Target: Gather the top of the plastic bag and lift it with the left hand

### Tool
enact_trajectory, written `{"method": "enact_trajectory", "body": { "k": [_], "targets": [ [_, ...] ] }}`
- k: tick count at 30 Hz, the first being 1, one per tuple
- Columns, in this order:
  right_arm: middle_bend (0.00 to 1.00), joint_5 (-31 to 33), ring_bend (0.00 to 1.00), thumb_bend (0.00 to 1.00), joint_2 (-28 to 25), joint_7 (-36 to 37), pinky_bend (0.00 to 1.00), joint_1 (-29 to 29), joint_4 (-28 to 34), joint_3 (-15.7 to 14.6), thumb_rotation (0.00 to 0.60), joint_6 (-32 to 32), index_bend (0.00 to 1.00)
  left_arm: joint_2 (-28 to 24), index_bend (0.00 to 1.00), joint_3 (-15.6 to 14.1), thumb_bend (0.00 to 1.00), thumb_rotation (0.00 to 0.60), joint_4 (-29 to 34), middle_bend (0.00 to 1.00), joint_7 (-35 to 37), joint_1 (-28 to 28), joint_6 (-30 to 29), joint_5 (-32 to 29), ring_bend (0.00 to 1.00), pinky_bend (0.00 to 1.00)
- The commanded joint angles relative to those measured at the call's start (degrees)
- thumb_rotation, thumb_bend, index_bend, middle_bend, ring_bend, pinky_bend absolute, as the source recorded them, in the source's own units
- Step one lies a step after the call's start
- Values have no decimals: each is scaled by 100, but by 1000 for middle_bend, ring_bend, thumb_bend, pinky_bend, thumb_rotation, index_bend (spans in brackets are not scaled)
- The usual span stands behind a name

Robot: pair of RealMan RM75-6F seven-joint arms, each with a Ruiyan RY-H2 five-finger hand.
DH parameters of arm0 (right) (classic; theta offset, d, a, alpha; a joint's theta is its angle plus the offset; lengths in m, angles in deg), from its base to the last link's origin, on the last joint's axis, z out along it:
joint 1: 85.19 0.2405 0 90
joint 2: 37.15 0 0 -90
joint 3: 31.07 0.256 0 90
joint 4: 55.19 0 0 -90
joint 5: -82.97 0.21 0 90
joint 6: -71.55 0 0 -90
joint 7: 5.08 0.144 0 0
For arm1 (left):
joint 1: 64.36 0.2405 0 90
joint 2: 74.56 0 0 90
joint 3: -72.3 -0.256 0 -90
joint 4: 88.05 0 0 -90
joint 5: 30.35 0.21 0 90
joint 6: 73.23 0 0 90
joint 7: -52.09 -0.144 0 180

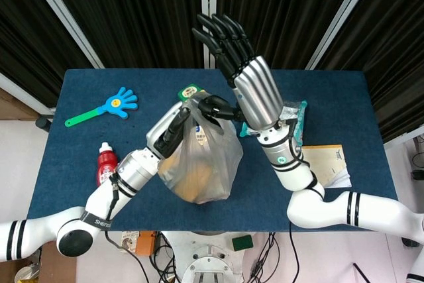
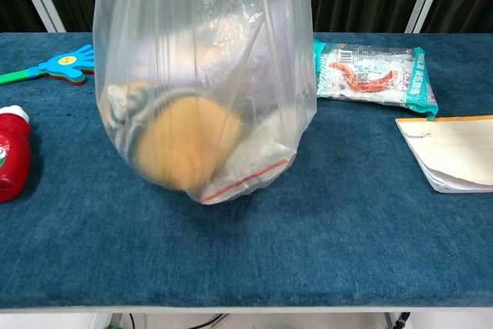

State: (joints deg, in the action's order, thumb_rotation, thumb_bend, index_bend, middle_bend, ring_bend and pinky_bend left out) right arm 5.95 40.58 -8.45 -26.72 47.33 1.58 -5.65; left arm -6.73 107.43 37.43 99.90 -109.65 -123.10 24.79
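Now the plastic bag [image 1: 202, 164] hangs below the gripping left hand [image 1: 177, 124].

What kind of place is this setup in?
Probably a robot lab or test room: a blue-covered table with black curtains behind it, loose cables by the robot's base, and assorted props like a clapper toy.
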Motion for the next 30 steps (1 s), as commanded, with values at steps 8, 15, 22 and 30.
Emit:
{"method": "enact_trajectory", "body": {
  "k": [8,15,22,30],
  "targets": [
    [0,21,0,173,-50,-90,0,-12,88,21,600,2,0,178,226,-7,78,104,-120,254,-240,-141,-124,-160,238,362],
    [0,52,0,173,6,-77,0,24,-9,-2,600,50,0,150,210,27,78,107,64,246,-95,-99,2,-281,233,361],
    [0,50,0,174,97,-106,0,84,-70,-7,600,56,0,76,174,132,78,116,91,226,100,-94,228,-373,214,345],
    [0,317,0,173,118,-182,0,169,-115,125,600,153,0,-113,205,111,78,120,153,275,195,39,528,-104,246,404]
  ]
}}
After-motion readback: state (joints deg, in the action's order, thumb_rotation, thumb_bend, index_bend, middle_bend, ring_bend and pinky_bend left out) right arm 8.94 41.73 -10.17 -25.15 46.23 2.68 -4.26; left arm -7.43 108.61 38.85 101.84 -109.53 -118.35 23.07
